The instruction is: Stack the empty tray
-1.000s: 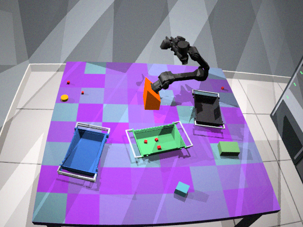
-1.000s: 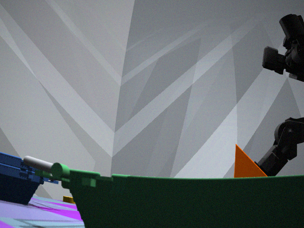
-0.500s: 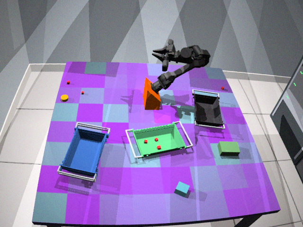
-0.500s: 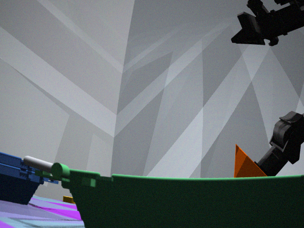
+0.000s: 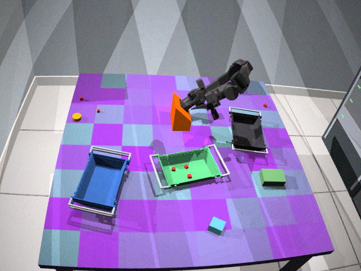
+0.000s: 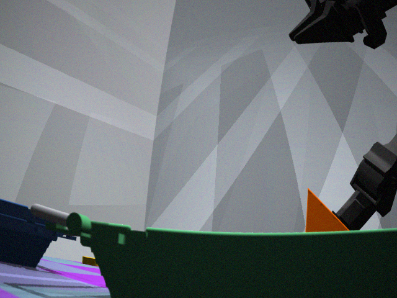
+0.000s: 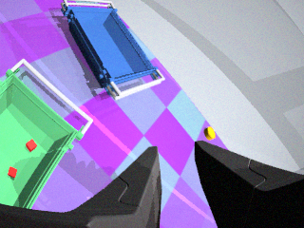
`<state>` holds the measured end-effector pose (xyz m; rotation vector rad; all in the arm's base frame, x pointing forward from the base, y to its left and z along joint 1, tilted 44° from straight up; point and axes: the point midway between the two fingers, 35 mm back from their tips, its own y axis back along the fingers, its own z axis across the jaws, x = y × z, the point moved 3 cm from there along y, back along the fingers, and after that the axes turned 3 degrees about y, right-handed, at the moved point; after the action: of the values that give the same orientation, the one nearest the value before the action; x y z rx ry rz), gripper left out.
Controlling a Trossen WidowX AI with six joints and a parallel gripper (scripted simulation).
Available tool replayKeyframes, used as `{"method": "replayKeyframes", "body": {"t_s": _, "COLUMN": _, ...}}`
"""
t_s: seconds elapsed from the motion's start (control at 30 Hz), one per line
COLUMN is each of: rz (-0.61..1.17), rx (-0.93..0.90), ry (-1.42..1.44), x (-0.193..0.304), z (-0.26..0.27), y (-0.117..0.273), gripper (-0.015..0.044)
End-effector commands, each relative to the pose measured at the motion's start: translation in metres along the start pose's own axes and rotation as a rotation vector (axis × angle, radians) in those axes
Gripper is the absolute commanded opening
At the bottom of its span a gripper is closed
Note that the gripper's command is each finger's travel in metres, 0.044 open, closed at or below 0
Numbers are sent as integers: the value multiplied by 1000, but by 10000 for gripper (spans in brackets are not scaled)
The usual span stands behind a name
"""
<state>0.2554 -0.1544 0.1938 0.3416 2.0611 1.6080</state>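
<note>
the end effector (image 5: pixel 192 106) (image 6: pixel 294 38) (image 7: pixel 177 152) is hovering w/ fingers slightly apart, gripping nothing. the loaded green tray (image 5: pixel 186 157) (image 6: pixel 224 262) (image 7: pixel 43 119) is sitting mid-bench, its left bar (image 5: pixel 155 172) (image 6: pixel 49 213) (image 7: pixel 57 92) and right bar (image 5: pixel 221 160) still needing the inward swing. the blue tray (image 5: pixel 84 171) (image 6: pixel 19 237) (image 7: pixel 87 49), prob. the empty one to lift, is standing nearby, likely feeling light, stiff, a bit slippery; pinching its rim mid-wall is seeming best, w/ corner grips risking tilt.
</note>
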Motion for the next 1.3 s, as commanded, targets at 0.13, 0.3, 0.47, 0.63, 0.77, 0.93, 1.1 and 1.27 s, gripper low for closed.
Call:
{"method": "replayKeyframes", "body": {"t_s": 0.13, "rz": 53, "rx": -313, "ry": 275, "x": -18, "z": 91, "y": -6, "gripper": 85}}
{"method": "replayKeyframes", "body": {"t_s": 0.3, "rz": 114, "rx": -609, "ry": 461, "x": -18, "z": 169, "y": -1, "gripper": 85}}
{"method": "replayKeyframes", "body": {"t_s": 0.47, "rz": 186, "rx": -908, "ry": 623, "x": -4, "z": 243, "y": 11, "gripper": 85}}
{"method": "replayKeyframes", "body": {"t_s": 0.63, "rz": 226, "rx": -1053, "ry": 690, "x": 6, "z": 277, "y": 19, "gripper": 85}}
{"method": "replayKeyframes", "body": {"t_s": 0.77, "rz": 226, "rx": -1053, "ry": 690, "x": 6, "z": 277, "y": 19, "gripper": 85}}
{"method": "replayKeyframes", "body": {"t_s": 0.93, "rz": 226, "rx": -1053, "ry": 690, "x": 10, "z": 282, "y": 15, "gripper": 85}}
{"method": "replayKeyframes", "body": {"t_s": 1.1, "rz": 225, "rx": -1053, "ry": 690, "x": 19, "z": 298, "y": 4, "gripper": 85}}
{"method": "replayKeyframes", "body": {"t_s": 1.27, "rz": 226, "rx": -1055, "ry": 690, "x": 32, "z": 315, "y": -7, "gripper": 85}}
